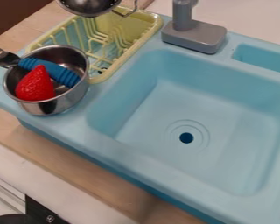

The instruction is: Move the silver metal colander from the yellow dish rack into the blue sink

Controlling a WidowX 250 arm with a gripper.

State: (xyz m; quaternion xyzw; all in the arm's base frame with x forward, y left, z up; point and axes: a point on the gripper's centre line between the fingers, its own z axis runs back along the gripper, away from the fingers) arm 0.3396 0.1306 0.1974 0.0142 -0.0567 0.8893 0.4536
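Pincer: can't tell if it's released, clenched or grasping something, so bearing and distance from it to the fork can't be told either. Fork is lying slantwise in the metal pot, upper left of frame. Its long axis is running from the left edge down and rightward: tines are poking out over the pot's left rim, blue handle is crossing the inside and ending near the right wall. Strawberry is sitting in the same pot, on the lower-left side of the handle, its narrow end pointing up and overlapping the handle in the view; contact between the two can't be confirmed. Pot is standing upright on the left ledge of the blue sink. Yellow dish rack is sitting just beside it, toward upper right; touching or not, can't tell. Metal bowl is showing at the top edge, by the rack's far end. Grey faucet is standing at top, right of the rack, with the drain hole lying below it.
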